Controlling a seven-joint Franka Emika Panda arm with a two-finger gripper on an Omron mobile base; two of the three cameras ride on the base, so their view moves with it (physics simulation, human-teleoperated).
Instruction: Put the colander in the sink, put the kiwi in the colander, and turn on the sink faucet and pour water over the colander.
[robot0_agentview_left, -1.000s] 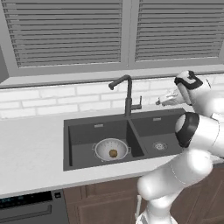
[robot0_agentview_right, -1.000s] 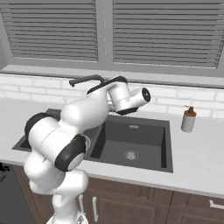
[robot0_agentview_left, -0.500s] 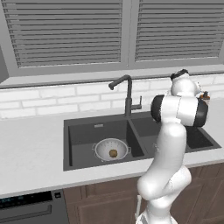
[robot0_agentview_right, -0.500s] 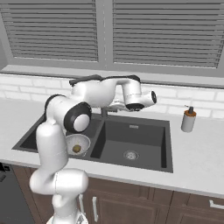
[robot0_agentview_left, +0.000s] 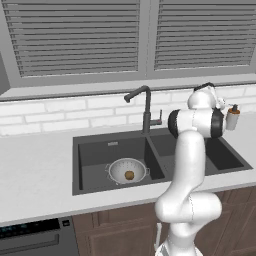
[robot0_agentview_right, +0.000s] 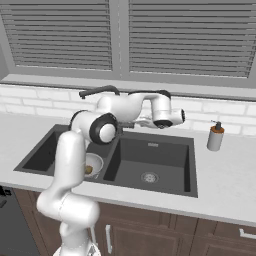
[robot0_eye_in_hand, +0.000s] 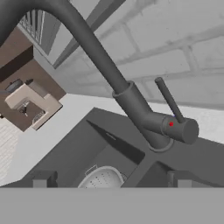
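The worktop (robot0_agentview_left: 35, 175) carries the sink (robot0_agentview_left: 95, 152), whose left basin holds the colander (robot0_agentview_left: 128, 170) with the kiwi (robot0_agentview_left: 129, 175) inside it. The faucet (robot0_agentview_left: 145, 106) rises behind the divider. The tool (robot0_agentview_right: 176, 118) hovers right of the faucet, near its lever (robot0_eye_in_hand: 168, 100); its spread cannot be told.

The colander (robot0_agentview_left: 128, 170), silvery and perforated, is sitting upright in the left basin of the dark grey sink (robot0_agentview_left: 90, 155). The brown kiwi (robot0_agentview_left: 129, 175) is lying inside it. The sink faucet (robot0_agentview_left: 145, 108) is standing at 12 o'clock behind the divider, its spout pointing toward 9 o'clock.
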